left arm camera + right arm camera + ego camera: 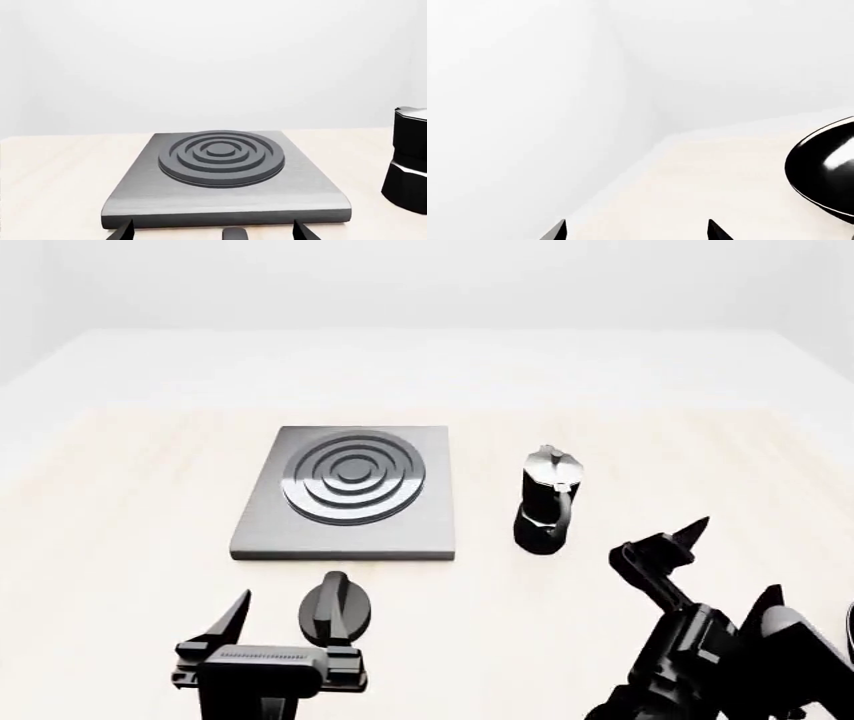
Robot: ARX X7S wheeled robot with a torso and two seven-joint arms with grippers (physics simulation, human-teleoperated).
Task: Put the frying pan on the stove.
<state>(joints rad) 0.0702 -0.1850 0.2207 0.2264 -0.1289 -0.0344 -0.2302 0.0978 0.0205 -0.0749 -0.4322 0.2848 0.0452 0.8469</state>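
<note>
Both sets of jaws stand apart and empty. The right gripper (694,540) hangs above the near right of the bench (134,500), tips raised and pointed toward the far edge; the right wrist view shows its two tips spread over bare surface. The frying pan (824,172) appears only at the edge of that view as a glossy black bowl, and its handle is out of sight. In the head view a dark sliver at the extreme right edge may be its rim; this cannot be confirmed. The pan is therefore judged to lie on the bench right of the right arm, well apart from the stove (350,495). The left gripper (274,635) hovers at the near left, with the knob (336,608) just beside one fingertip. Hazards: a grasp attempted with the handle unseen may close on the slick rim and slip. A carry leftward to the stove passes the moka pot (547,500), standing between the two; a low swing could topple it. Forward travel of the left arm could strike the knob.
</note>
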